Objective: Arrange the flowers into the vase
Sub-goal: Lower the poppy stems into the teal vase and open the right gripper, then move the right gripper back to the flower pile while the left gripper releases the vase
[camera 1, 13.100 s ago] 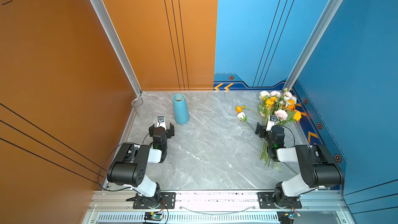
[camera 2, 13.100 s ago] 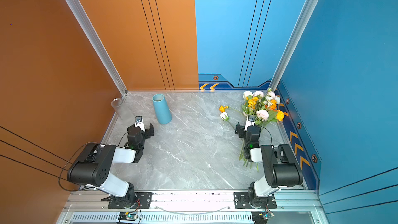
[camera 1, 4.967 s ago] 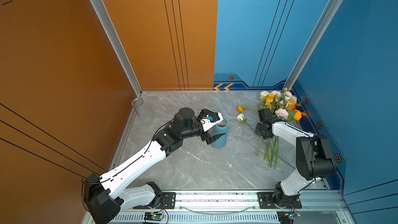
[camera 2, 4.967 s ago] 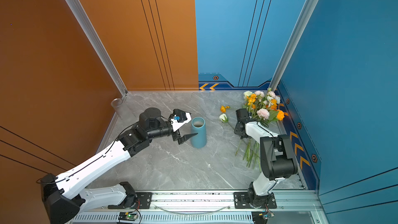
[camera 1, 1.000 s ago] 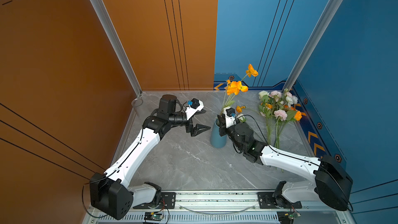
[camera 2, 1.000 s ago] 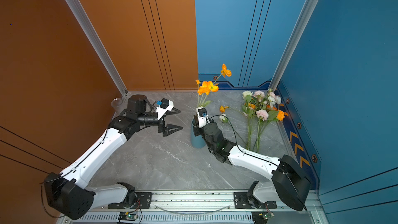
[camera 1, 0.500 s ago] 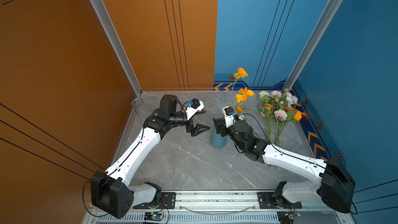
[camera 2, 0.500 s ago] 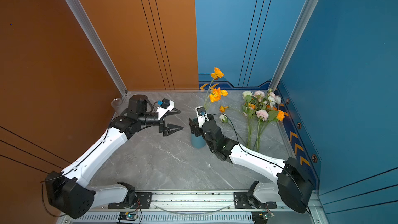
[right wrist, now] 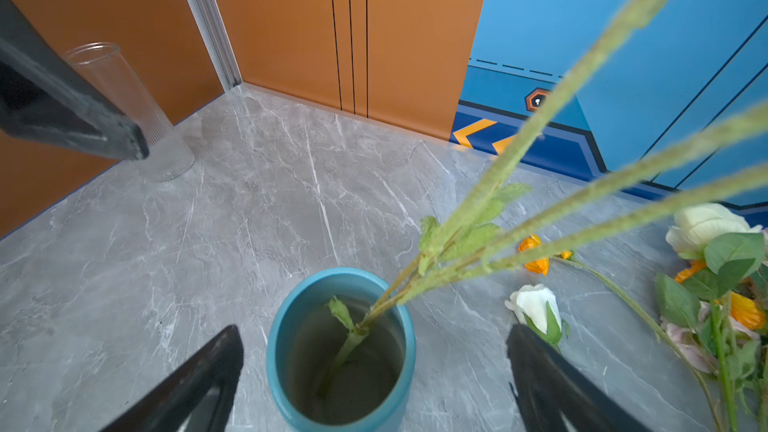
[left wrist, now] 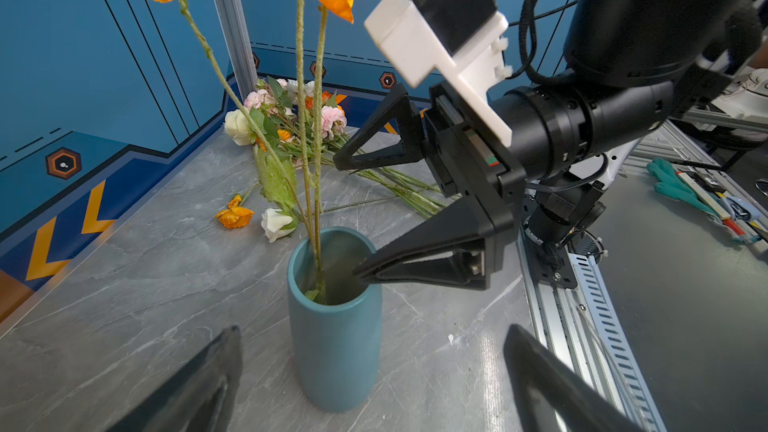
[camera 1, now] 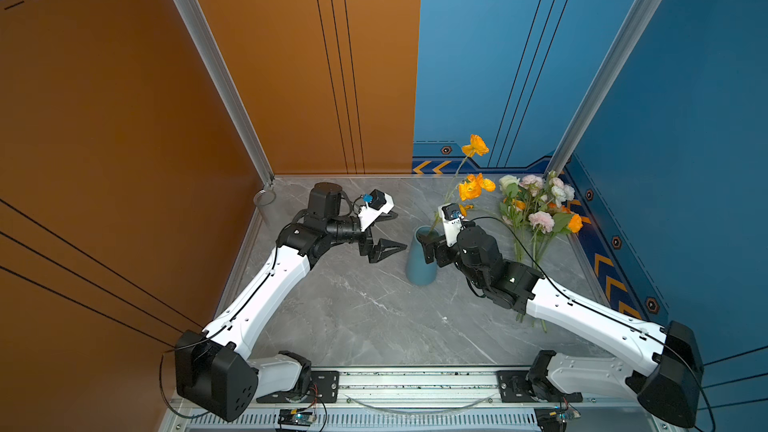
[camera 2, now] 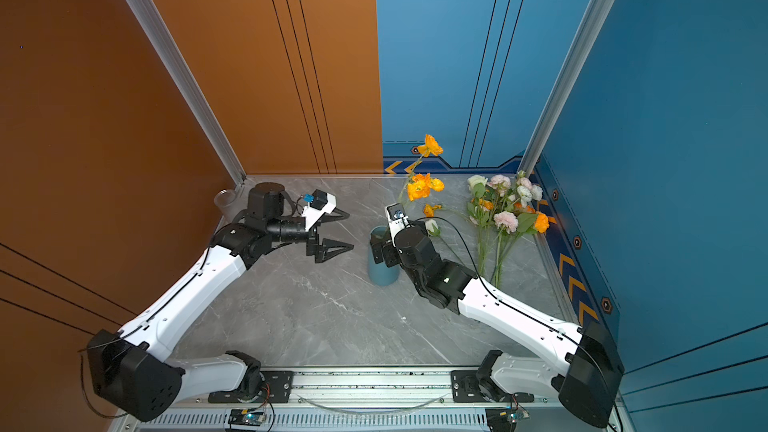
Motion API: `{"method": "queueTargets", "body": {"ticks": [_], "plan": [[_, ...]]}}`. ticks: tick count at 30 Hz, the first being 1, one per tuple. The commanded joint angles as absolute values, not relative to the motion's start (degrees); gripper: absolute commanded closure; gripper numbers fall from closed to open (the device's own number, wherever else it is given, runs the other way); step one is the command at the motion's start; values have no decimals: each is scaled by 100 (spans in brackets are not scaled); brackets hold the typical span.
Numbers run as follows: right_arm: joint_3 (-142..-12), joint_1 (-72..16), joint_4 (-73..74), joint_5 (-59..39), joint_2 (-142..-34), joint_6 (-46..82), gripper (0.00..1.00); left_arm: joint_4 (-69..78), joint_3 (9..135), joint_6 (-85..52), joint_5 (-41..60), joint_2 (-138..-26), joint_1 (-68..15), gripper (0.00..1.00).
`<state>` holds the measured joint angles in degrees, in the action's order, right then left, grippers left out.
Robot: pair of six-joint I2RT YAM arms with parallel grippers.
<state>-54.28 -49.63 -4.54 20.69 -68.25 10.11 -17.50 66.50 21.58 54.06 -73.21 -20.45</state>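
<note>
The teal ceramic cylinder vase stands upright on the grey marble-patterned tabletop. It holds one sprig of orange poppies, whose three fuzzy pale green stems lean on the rim on the right gripper's side. The clear ribbed glass cylinder stands further back in the orange corner.

The rest of the flowers lie flat by the blue wall to the right of the teal vase. This bunch has white, pale pink and orange heads, green leaves and thin stems pointing towards the robot. A loose white rose and a small orange bloom lie between the bunch and the vase.

The right gripper is spread wide and holds nothing; one finger reaches over the vase mouth. The left gripper is also spread wide and empty, left of the vase and apart from it.

A second ago the right gripper was clamped on the sprig, whose blossoms were higher. It has since let go, and the stems have sunk deeper into the vase.
</note>
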Motion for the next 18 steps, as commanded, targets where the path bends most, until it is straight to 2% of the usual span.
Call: {"method": "queueTargets", "body": {"ticks": [1,10,18], "plan": [[-5648,-4976,-1134,1740,-6631,1331,0,-1835,6797,2136,5489,-7334,-2104,2],[-5813,-5005,-2076,1203,-6494,1663,0,-1837,6789,2136,5477,-7252,-2197,2],[-5406,-5080,-2551,1169,-5625,2047,0,-1835,6808,2136,5480,-7183,-2243,2]]}}
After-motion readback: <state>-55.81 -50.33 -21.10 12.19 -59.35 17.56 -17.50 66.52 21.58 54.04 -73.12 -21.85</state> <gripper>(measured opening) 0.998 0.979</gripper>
